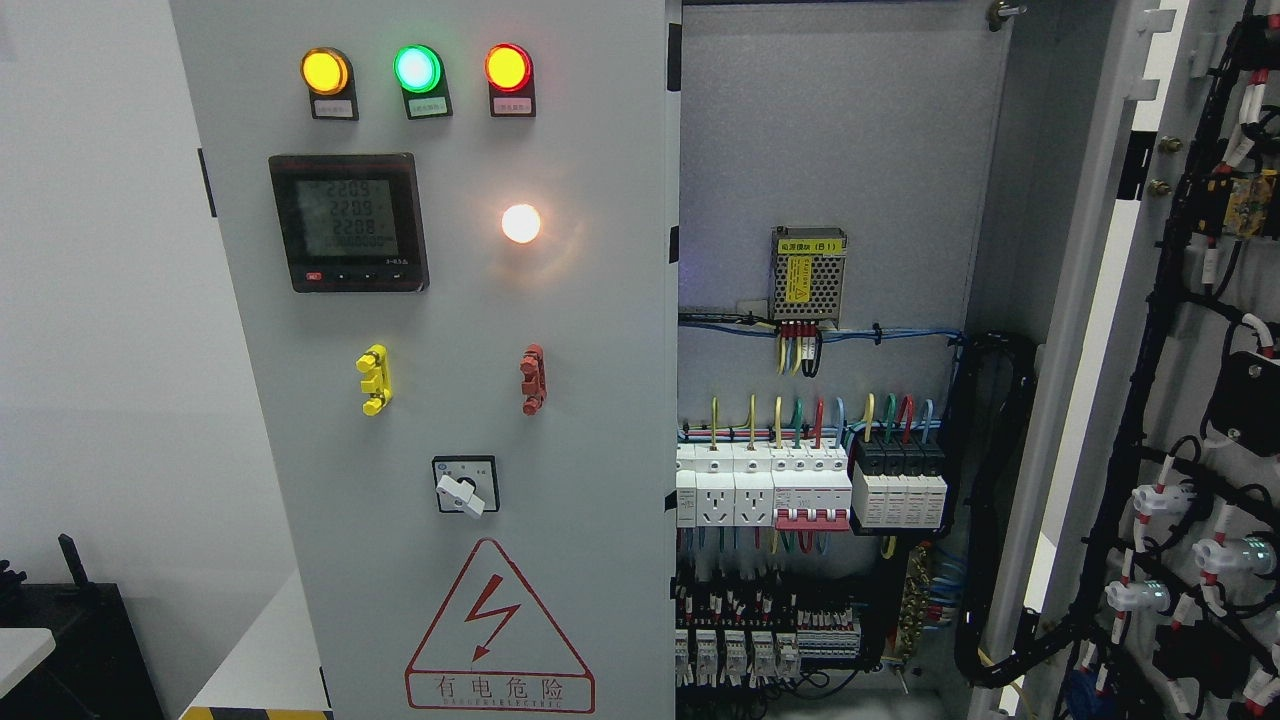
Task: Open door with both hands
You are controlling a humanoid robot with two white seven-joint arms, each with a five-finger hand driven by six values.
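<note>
Showing the cabinet's right door (1150, 400) swung wide at the right edge, wiring and breakers (810, 490) exposed, the left door (450, 400) shut: task judged half done, neither hand in view, their state untellable.

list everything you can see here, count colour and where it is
left door: 1, light grey, closed, left half of the cabinet
indicator lamps: 3, amber, green, red, lit in a row at the door's top
white lamp: 1, lit, right of the meter
meter: 1, black with digital screen, upper left of the door
handles: 2, yellow and red, mid door
rotary switch: 1, white knob, below the handles
warning triangle: 1, red lightning sign, bottom of the door
right door: 1, swung open, black wiring on its inside, far right
power supply: 1, metal with yellow label, inside the cabinet
breakers: one row, white, red, black, below it
robot hands: none in view
</note>
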